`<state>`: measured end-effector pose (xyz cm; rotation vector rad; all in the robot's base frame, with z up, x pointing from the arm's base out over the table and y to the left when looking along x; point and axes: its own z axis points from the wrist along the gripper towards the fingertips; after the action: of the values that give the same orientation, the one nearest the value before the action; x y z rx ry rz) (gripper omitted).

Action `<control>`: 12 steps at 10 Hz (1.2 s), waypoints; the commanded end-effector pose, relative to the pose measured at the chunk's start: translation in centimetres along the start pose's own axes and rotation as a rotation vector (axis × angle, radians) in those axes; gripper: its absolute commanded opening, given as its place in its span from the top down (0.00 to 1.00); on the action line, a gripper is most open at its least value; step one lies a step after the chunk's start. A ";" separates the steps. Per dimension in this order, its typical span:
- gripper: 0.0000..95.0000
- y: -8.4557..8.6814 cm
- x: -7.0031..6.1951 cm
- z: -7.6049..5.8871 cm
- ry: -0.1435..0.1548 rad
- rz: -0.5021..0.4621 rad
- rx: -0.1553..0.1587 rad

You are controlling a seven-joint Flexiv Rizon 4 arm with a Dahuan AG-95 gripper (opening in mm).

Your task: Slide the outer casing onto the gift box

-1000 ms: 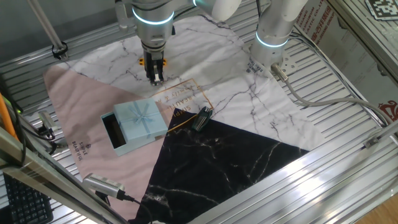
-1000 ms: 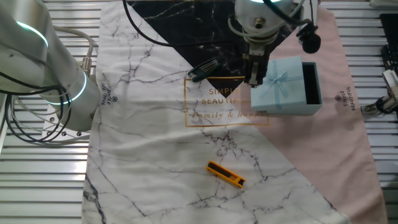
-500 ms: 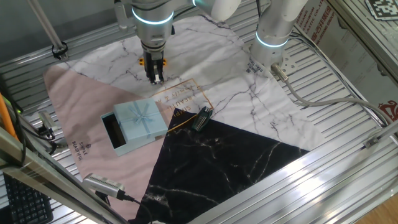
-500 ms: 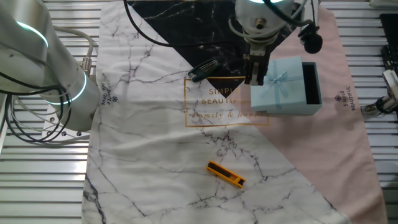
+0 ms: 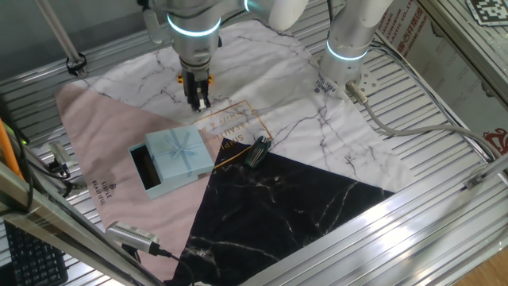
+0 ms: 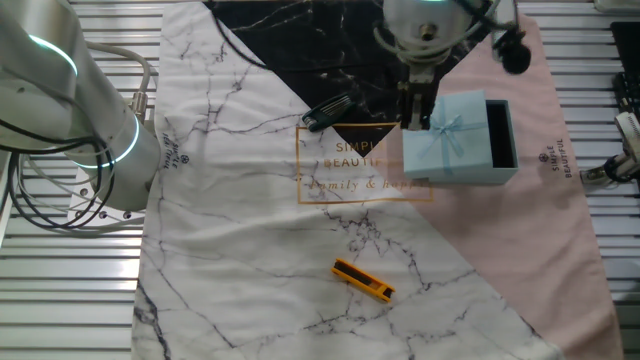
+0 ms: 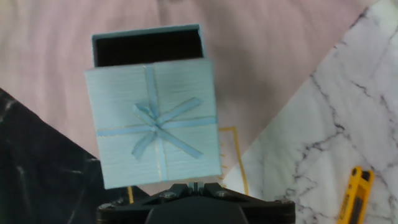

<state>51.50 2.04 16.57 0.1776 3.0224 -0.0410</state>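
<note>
The outer casing [image 5: 182, 151], a pale blue sleeve with a ribbon bow, lies on the pink part of the cloth. It covers most of the gift box, whose black inside [image 5: 145, 168] still sticks out at one end. Both show in the other fixed view, casing [image 6: 450, 138] and open tray end [image 6: 501, 135], and in the hand view, casing [image 7: 155, 124] and tray [image 7: 148, 46]. My gripper [image 5: 198, 103] hangs over the cloth beside the casing's closed end [image 6: 414, 120]. Its fingers are together and hold nothing [image 7: 194, 185].
A black clip-like tool [image 5: 258, 151] lies by the cloth's gold print. A yellow utility knife [image 6: 362, 281] lies on the white marble part. A second arm's base [image 5: 349, 48] stands at the back. A grey camera is mounted at the front left.
My gripper has shifted slightly beside the casing's closed end. The casing and the gift box have not moved.
</note>
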 end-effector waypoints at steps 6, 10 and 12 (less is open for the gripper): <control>1.00 1.8 -0.1 0.4 0.007 0.006 -0.008; 1.00 1.7 0.3 2.0 0.004 0.013 -0.008; 1.00 1.9 0.4 2.9 -0.002 0.016 -0.008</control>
<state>51.78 4.00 13.54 0.2010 3.0188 -0.0245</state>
